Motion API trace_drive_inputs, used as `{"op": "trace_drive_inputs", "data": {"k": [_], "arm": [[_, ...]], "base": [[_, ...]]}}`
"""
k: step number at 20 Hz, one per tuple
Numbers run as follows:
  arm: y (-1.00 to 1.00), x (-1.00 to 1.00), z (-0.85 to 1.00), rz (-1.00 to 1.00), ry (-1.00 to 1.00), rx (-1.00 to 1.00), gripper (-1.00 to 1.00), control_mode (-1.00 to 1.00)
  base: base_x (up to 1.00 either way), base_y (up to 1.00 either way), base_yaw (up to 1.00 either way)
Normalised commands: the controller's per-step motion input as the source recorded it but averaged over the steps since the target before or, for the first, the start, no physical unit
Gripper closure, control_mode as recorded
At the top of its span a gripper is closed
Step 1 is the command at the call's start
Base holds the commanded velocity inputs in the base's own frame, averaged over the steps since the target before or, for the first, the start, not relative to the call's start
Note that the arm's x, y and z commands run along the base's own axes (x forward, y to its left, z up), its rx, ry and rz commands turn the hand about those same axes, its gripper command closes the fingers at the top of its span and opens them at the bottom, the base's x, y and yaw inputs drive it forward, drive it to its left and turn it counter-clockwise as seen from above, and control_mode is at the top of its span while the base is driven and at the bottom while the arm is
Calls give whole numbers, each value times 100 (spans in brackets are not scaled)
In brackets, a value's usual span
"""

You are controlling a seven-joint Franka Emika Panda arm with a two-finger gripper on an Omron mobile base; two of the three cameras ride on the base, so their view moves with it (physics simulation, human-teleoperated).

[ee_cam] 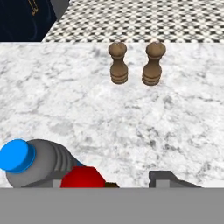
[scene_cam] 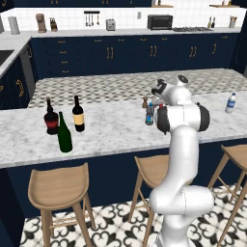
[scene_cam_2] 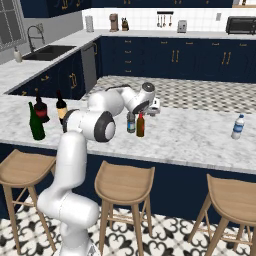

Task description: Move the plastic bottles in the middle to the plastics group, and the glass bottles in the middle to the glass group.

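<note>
The amber-brown bottle point(scene_cam_2: 140, 126) with a red cap point(ee_cam: 83, 176) stands mid-counter, touching or nearly touching the bluish plastic bottle point(scene_cam_2: 131, 123) with its blue top point(ee_cam: 16, 155). My gripper point(ee_cam: 109, 180) hangs over the amber bottle, jaws apart. The red cap sits between them, close to the left finger, with a gap to the right fingertip point(ee_cam: 165, 178). At the counter's left end are the tall green bottle point(scene_cam: 64, 134) and two wine bottles, one red-labelled point(scene_cam: 50, 118) and one yellow-labelled point(scene_cam: 78, 115). A clear water bottle point(scene_cam: 231, 103) stands far right.
Two wooden shakers point(ee_cam: 118, 62) point(ee_cam: 153, 63) stand just beyond the middle bottles, near the counter's far edge. Wooden stools point(scene_cam_2: 124, 183) line the near side of the marble counter point(scene_cam_2: 190, 140). A wide bare stretch of counter lies between the middle bottles and the water bottle.
</note>
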Motion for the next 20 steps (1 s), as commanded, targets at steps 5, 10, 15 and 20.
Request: {"op": "trace_drive_inputs", "data": {"k": [5, 10, 15, 20], "arm": [[0, 0, -15, 0, 0, 0, 100, -100], [0, -15, -3, 0, 0, 0, 100, -100], [4, -78, 14, 0, -1, 0, 100, -100], [67, -66, 31, 0, -7, -3, 100, -100]], "base": [[0, 0, 0], [0, 0, 0], [0, 0, 0], [0, 0, 0]]}}
